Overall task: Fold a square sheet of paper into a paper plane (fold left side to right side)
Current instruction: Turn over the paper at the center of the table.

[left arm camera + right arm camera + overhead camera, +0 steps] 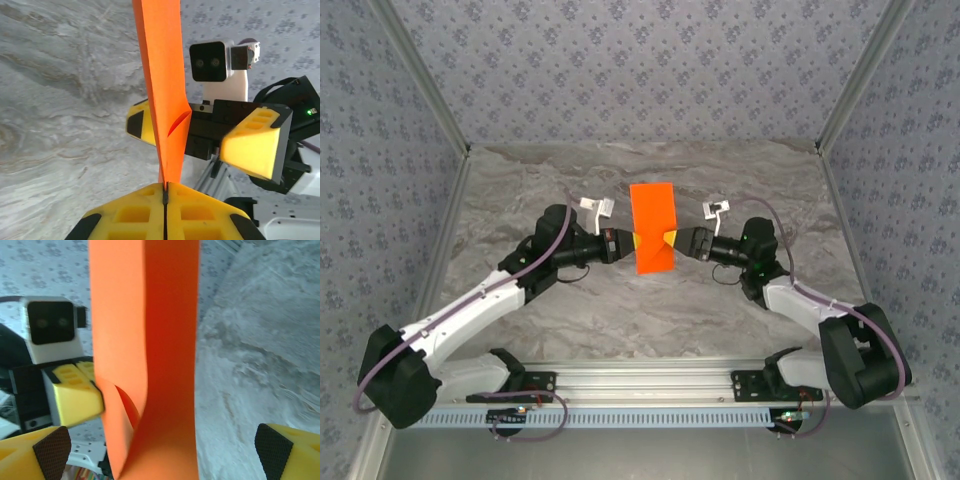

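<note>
On the left, our left pincer [165, 200] is clamped shut on the folded orange sheet of paper [652, 225], over the middle of the table [520, 190]. On the right, our right pincer [669, 238] gapes wide, straddling the sheet.

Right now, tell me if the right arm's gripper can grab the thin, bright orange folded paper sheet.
Probably yes: the orange paper sheet stands between the right gripper's open jaws, pinched by the shut left gripper, and nothing blocks it.
</note>
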`<state>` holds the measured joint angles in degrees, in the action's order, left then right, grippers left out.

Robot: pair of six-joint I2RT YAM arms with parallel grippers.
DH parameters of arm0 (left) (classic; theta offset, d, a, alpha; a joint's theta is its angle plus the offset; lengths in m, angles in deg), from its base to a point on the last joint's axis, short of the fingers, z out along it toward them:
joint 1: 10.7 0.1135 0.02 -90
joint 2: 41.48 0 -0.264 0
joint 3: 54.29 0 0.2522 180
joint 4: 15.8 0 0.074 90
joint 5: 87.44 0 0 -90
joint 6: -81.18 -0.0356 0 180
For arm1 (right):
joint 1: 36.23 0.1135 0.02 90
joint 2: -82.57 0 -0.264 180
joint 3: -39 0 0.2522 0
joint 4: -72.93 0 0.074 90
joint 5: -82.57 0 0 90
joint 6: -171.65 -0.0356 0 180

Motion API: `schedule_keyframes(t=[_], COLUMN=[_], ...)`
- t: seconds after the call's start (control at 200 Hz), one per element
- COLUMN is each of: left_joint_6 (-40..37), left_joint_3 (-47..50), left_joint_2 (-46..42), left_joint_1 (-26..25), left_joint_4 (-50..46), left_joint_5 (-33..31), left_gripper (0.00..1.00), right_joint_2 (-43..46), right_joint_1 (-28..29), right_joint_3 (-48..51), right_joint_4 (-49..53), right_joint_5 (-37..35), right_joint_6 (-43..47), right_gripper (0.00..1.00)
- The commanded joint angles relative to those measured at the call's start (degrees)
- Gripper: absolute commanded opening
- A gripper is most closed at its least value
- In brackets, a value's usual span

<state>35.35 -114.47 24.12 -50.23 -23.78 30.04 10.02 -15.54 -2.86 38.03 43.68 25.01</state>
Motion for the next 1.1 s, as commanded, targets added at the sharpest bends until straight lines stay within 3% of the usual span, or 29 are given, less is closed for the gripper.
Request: schedule_keyframes(t=[0.0,0.175,0.455,0.59,0.645,0.799,0.894,0.994,1.094], left_joint_6=[3.5,5.6,6.7,6.0,4.7,-1.1,-5.8,-9.6,-10.8], left_joint_3=[1.1,2.0,2.8,3.1,3.0,2.1,0.9,-0.9,-1.7], left_joint_2=[-0.9,-1.0,-0.3,0.2,0.1,-3.2,-7.0,-10.9,-14.8], left_joint_1=[-0.4,-0.4,-0.1,0.5,1.0,3.4,4.2,4.2,4.2], left_joint_4=[8.7,12.5,13.5,11.1,8.2,-5.1,-16.1,-26.3,-33.0], left_joint_5=[5.3,6.4,6.4,5.4,4.4,-1.8,-9.6,-19.1,-27.2], left_gripper=[0.07,0.07,0.07,0.12,0.20,0.56,0.63,0.66,0.67], right_joint_2=[0.7,1.1,2.3,5.1,7.2,14.7,18.0,18.0,13.5], right_joint_1=[0.7,1.5,2.0,2.0,2.0,2.2,3.0,6.3,14.4], right_joint_3=[-0.9,-1.3,-1.2,-1.6,-2.2,-6.1,-11.6,-18.9,-28.1], right_joint_4=[-7.8,-9.8,-8.9,-4.4,1.6,28.8,49.4,68.4,84.4], right_joint_5=[2.1,1.4,0.8,0.5,0.1,-3.9,-10.6,-24.0,-45.3], right_joint_6=[-5.3,-7.2,-7.1,-4.5,-1.3,13.9,25.1,32.9,36.0], right_gripper=[0.99,0.84,0.41,0.21,0.18,0.14,0.10,0.08,0.08])
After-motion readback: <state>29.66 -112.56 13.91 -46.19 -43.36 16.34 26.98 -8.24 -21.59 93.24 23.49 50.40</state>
